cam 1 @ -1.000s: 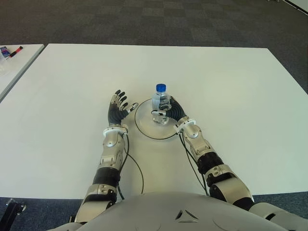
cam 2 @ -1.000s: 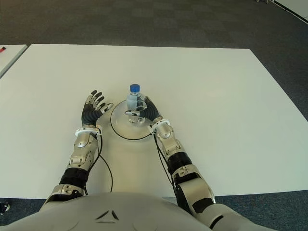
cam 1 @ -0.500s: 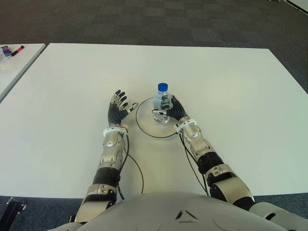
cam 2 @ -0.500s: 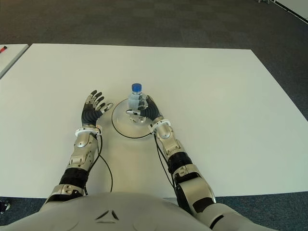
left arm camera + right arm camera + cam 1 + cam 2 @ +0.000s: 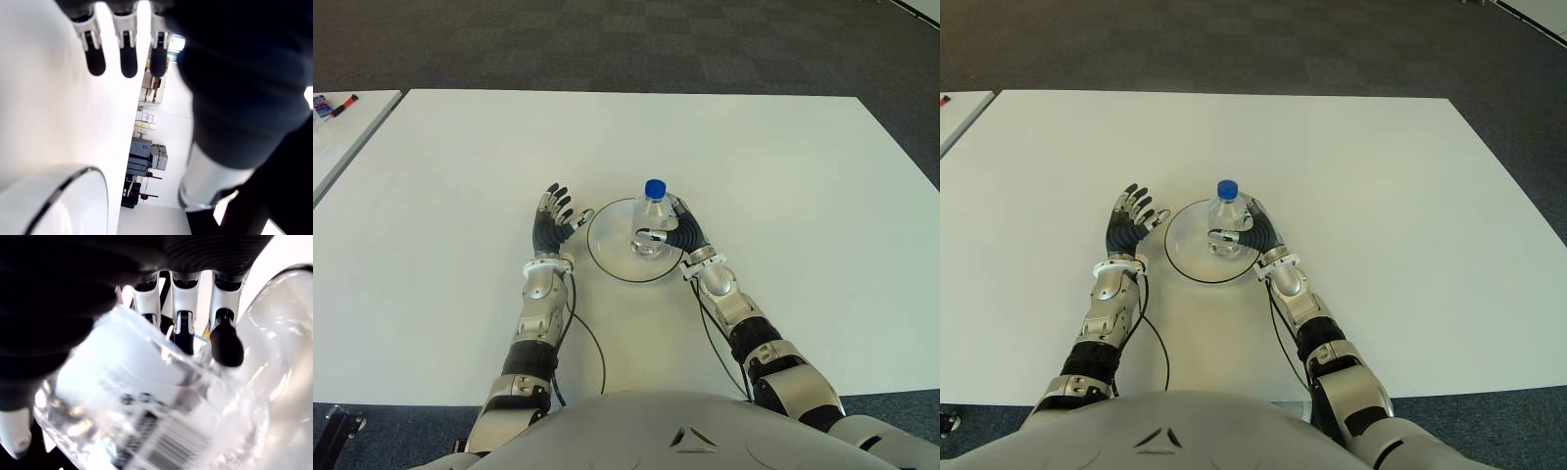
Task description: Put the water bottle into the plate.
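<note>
White table (image 5: 783,166), broad and bare across most of its top, with the action well in from every edge and somewhat nearer the near edge than the far one. On it, a round white plate (image 5: 607,258) with a dark rim. Over the plate's right half, the right hand (image 5: 674,232), fingers wrapped around the lower body of the water bottle (image 5: 651,217); in the right wrist view, the clear ribbed plastic and its barcode label filling the palm, three fingers (image 5: 226,340) curled past the far side. Bottle upright, blue cap uppermost, base inside the plate's rim; whether fully seated on the plate or a touch above it, not possible to tell. Just off the plate's left rim, toward the table's left edge, the left hand (image 5: 553,220), fingers spread and holding nothing, idle. Judged step: placement, at or near set-down, with release not yet made. Next move, as a judgement: settle the base flat on the plate if not already down, then open the fingers evenly and draw the hand away to the right without brushing the bottle, tall and light enough to tip on a sideways nudge.
</note>
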Robot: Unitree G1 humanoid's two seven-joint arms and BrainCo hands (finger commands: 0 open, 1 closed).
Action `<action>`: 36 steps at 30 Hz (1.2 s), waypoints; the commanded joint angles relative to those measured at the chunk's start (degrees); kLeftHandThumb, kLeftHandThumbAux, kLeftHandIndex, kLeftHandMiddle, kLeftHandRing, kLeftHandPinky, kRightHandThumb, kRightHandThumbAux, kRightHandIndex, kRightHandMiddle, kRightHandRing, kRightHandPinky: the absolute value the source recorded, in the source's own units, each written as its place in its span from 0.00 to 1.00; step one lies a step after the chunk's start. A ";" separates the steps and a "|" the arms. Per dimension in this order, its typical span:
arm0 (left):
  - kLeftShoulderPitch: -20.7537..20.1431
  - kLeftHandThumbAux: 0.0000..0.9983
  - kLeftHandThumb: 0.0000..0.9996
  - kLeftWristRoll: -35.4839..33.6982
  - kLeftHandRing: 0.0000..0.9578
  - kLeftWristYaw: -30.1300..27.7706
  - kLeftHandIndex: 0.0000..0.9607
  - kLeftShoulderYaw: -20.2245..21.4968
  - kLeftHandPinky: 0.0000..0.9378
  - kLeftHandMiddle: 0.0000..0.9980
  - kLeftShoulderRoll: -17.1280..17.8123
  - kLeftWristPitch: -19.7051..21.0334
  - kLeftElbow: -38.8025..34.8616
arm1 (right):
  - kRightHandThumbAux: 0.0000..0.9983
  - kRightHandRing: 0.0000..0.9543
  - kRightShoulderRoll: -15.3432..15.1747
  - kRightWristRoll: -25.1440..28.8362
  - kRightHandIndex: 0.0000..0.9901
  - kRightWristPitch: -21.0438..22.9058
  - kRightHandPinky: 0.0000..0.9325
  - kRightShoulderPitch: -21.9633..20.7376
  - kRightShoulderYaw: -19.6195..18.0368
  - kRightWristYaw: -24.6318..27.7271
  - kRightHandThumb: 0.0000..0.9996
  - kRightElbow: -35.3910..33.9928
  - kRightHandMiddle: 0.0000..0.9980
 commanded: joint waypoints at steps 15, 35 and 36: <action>-0.39 0.94 0.00 0.33 0.15 0.22 0.13 -0.38 0.19 0.15 -3.02 -0.03 1.66 | 0.28 0.00 -3.55 -11.13 0.00 -8.86 0.00 -2.72 1.84 -14.41 0.37 5.63 0.00; -0.42 0.94 0.00 0.38 0.15 0.20 0.13 -0.47 0.19 0.15 -3.02 0.07 1.63 | 0.33 0.00 -5.14 -5.52 0.00 -7.97 0.00 -2.88 1.36 -5.52 0.26 5.90 0.00; -0.46 0.94 0.00 0.38 0.15 0.23 0.13 -0.46 0.19 0.15 -3.02 0.15 1.68 | 0.33 0.00 -5.16 -4.72 0.00 -7.83 0.00 -2.79 1.24 -4.35 0.25 5.78 0.00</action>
